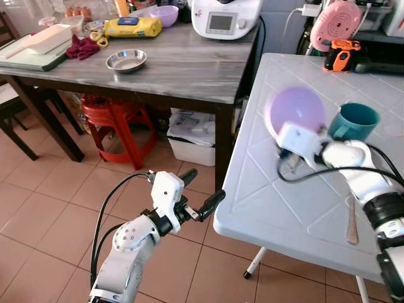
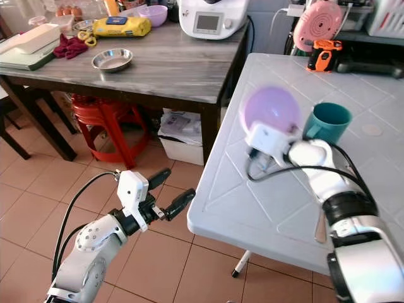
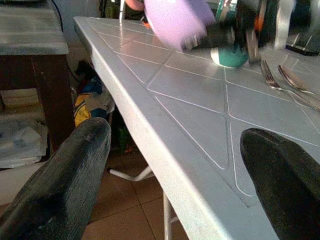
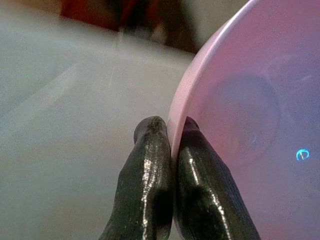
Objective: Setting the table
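So the right gripper (image 4: 170,131) is clamped on the rim of a round lilac plastic bowl (image 1: 297,111), one black finger on each side of the wall, holding it tilted up on edge above the white plastic folding table (image 1: 265,189), centre-right of the head view. It's blurry, so I can't tell if the bowl's lower edge touches the tabletop.

Just right of the bowl stands a teal cup (image 1: 355,122), upright and already on the table. Lower right of the frame there's a metal spoon (image 1: 351,222), and the left wrist view shows a metal fork (image 3: 268,75) lying near a second piece of cutlery.

The left gripper (image 1: 197,197) hangs spread wide with nothing in it, lower centre, just off the table's near corner.

My read: cup and cutlery are placed, the bowl is mid-placement and needs setting down flat. Maybe halfway, hard to say.
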`<state>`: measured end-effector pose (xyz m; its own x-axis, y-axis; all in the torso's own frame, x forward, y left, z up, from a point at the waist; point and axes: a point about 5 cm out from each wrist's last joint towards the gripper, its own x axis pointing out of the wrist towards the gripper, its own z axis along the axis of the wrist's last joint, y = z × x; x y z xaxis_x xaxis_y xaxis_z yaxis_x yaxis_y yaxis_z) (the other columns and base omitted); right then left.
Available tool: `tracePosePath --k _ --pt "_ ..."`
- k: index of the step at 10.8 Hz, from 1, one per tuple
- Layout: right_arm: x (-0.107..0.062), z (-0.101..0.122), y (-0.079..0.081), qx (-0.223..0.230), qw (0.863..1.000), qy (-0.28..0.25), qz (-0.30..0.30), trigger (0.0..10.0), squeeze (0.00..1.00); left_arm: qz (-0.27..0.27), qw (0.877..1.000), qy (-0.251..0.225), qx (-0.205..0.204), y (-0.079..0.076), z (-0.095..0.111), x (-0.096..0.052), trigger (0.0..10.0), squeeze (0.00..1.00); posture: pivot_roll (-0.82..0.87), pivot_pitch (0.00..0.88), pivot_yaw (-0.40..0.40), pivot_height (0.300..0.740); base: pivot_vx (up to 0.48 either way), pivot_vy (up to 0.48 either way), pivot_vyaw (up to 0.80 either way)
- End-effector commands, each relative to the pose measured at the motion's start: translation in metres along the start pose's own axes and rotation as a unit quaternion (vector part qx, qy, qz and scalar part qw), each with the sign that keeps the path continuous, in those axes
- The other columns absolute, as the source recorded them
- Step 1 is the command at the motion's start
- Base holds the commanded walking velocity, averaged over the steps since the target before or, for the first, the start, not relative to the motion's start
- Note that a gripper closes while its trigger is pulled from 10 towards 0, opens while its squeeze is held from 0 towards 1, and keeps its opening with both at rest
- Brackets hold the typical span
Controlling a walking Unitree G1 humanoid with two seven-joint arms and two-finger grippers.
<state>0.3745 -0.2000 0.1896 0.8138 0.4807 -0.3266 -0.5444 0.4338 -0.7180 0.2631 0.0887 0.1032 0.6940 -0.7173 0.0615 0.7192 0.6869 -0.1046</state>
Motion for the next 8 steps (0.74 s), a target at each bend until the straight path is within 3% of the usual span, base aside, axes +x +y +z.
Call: tracePosePath --k 1,2,4,5,6,7,8 --pt "0.001 0.025 -0.004 0.018 0.997 -0.070 -0.030 0.0 0.00 0.014 1.000 -0.002 0.011 0.004 0.002 -0.001 10.0 0.00 -0.16 0.089 0.060 0.740 0.000 0.000 0.00" --pt "-0.002 0.039 0.002 0.039 0.989 -0.125 -0.073 0.0 0.00 0.043 0.999 -0.017 0.018 0.009 0.007 0.000 10.0 0.00 -0.16 0.086 0.057 0.740 0.000 0.000 0.00" --pt "-0.014 0.044 0.021 0.101 0.967 -0.167 -0.164 0.0 0.00 0.098 0.994 -0.036 0.035 0.020 0.015 0.001 10.0 0.00 -0.15 0.084 0.057 0.740 0.000 0.000 0.00" --pt "-0.025 0.040 0.028 0.151 0.947 -0.163 -0.232 2.8 0.00 0.141 0.988 -0.041 0.049 0.028 0.018 0.002 10.0 0.00 -0.15 0.082 0.061 0.740 0.000 0.000 0.00" --pt "-0.040 0.028 0.040 0.183 0.926 -0.136 -0.302 10.0 0.00 0.203 0.977 -0.038 0.060 0.040 0.021 0.002 10.0 0.00 -0.16 0.079 0.071 0.740 0.000 0.000 0.00" --pt "-0.045 0.022 0.046 0.184 0.921 -0.121 -0.322 10.0 0.00 0.212 0.975 -0.024 0.058 0.042 0.019 0.004 10.0 0.00 -0.16 0.074 0.069 0.740 0.000 0.000 0.00" --pt "-0.054 0.016 0.055 0.214 0.900 -0.097 -0.367 10.0 0.00 0.228 0.972 -0.019 0.059 0.045 0.018 0.005 10.0 0.00 -0.17 0.070 0.074 0.740 0.000 0.000 0.00"
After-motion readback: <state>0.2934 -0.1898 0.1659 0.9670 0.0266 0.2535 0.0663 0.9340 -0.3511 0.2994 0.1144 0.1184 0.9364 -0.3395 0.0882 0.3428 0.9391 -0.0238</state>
